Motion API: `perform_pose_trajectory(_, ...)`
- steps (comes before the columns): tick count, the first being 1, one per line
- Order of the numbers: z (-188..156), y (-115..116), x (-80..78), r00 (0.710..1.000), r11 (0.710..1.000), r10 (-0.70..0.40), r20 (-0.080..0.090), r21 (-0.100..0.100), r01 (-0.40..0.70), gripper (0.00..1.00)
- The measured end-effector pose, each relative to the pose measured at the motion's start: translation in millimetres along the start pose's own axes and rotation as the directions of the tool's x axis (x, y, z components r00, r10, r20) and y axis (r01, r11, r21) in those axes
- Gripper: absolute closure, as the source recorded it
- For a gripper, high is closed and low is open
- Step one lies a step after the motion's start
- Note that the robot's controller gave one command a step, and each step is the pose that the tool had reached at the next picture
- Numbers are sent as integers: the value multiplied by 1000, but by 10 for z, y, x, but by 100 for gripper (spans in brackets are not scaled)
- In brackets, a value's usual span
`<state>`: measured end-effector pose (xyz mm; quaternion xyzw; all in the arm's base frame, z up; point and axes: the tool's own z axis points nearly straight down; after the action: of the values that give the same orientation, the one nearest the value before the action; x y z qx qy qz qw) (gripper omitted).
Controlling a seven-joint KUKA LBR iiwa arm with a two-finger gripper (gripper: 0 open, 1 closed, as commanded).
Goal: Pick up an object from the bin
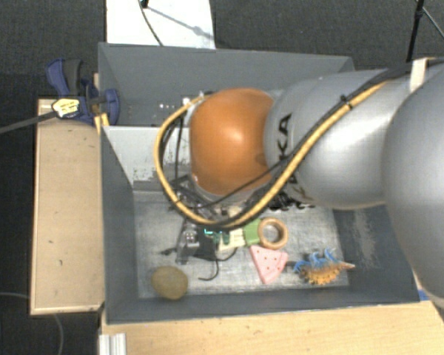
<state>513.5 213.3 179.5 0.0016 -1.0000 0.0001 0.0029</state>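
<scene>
Nearest the front wall of the grey bin lies one round, dull olive-tan ball, left of centre. To its right, along the same front stretch of floor, are one pink speckled wedge and one spiky blue-and-orange toy creature, near each other but apart.

A little further back sits one tan roll of tape, lying flat, just behind the wedge. Touching it on its left is one small green-and-white piece. That makes five things I can count, one of each.

Left of that piece, the dark end of the arm is down at the bin floor, under the orange cover and its looped cables. Whether the jaws are apart, together or clamped on anything, I cannot tell, as dark parts hide them.

The likely thing for picking is whatever lies beneath them, the green-and-white piece being closest. I judge this the reaching or grasping step. Next comes a firm close and a straight lift, clear of the tape roll.

Behind rises the silver arm.
</scene>
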Motion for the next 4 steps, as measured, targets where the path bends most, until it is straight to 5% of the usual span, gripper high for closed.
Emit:
perform_pose_trajectory(1, -42, -10, -22, 1000, 1000, 5, 8, -2, -5, 0)
perform_pose_trajectory(2, 1069, -395, -91, 1000, 1000, 2, 10, -3, -2, 100)
perform_pose_trajectory(3, 1069, -395, -91, 1000, 1000, 5, 10, -3, -5, 100)
perform_pose_trajectory(4, -195, -461, -71, 1000, 1000, 28, 8, -2, -28, 100)
